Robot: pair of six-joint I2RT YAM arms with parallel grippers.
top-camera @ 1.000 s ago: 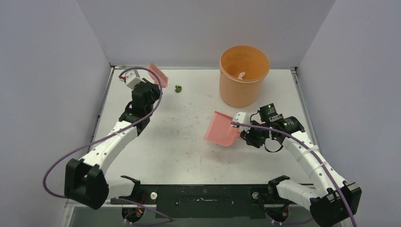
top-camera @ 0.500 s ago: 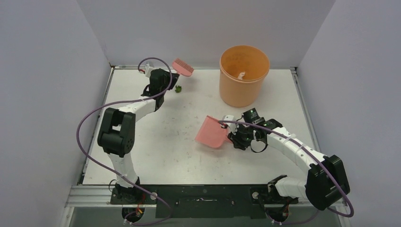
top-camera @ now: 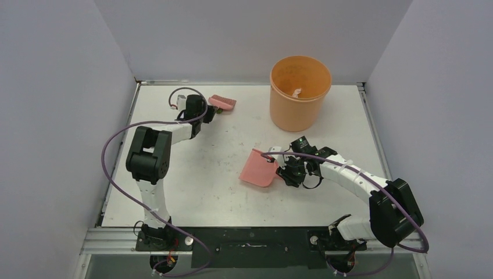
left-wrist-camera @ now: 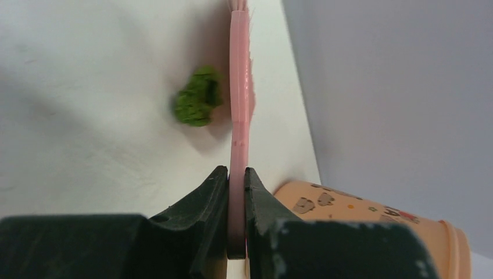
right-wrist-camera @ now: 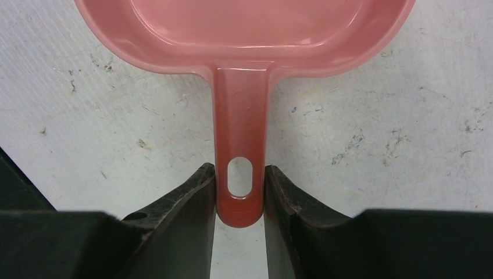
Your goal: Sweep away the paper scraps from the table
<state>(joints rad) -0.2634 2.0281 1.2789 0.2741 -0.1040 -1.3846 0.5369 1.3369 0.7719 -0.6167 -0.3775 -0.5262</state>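
Note:
My left gripper (top-camera: 207, 110) (left-wrist-camera: 236, 172) is shut on the thin handle of the pink brush (top-camera: 223, 103) (left-wrist-camera: 239, 87), held at the table's far left. A green paper scrap (left-wrist-camera: 197, 103) lies on the white table (top-camera: 197, 186) right against the brush's left side; the top view shows just a bit of it. My right gripper (top-camera: 285, 171) (right-wrist-camera: 239, 170) is shut on the handle of the pink dustpan (top-camera: 258, 168) (right-wrist-camera: 244, 35), which sits low over the table's middle, mouth to the left. White scraps (top-camera: 296, 92) lie inside the bucket.
The orange bucket (top-camera: 300, 93) stands at the far right-centre and shows at the lower right of the left wrist view (left-wrist-camera: 360, 215). Grey walls enclose the table on three sides. The tabletop has dark scuff marks (right-wrist-camera: 354, 142).
My left gripper has swung the brush right and down to the green scrap at the far left. My right gripper has shifted the dustpan left, toward the table's middle.

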